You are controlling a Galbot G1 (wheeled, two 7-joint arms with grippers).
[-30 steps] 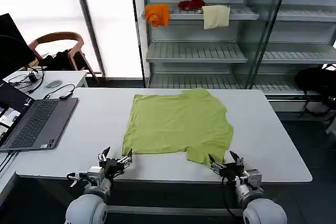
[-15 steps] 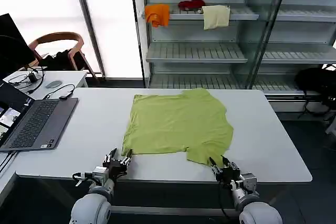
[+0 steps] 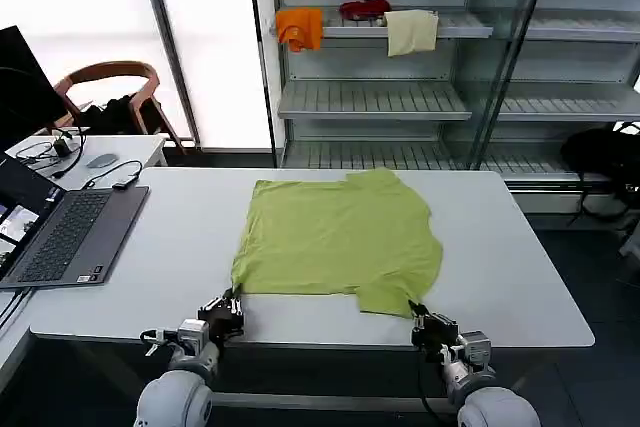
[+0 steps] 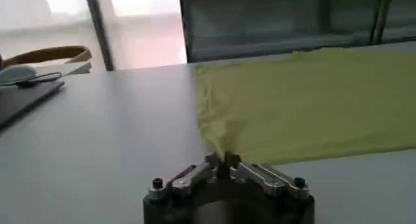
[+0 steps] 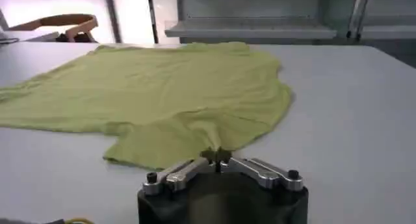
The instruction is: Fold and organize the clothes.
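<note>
My left gripper (image 3: 228,307) and right gripper (image 3: 420,318) each pinch the near edge of the T-shirt (image 3: 340,237), which stretches away across the tabletop (image 3: 520,267).

A white table (image 3: 180,247) before steel shelving, as we see it from above.
We count 3 cloths on the top shelf (image 3: 460,29): orange (image 3: 300,27), red (image 3: 364,8) and cream (image 3: 411,31). An open laptop (image 3: 70,232) lies at the table's left edge; behind it stand a wooden chair (image 3: 110,74) and a side desk (image 3: 140,147) with a mouse (image 3: 101,160) and cables (image 3: 45,152).
</note>
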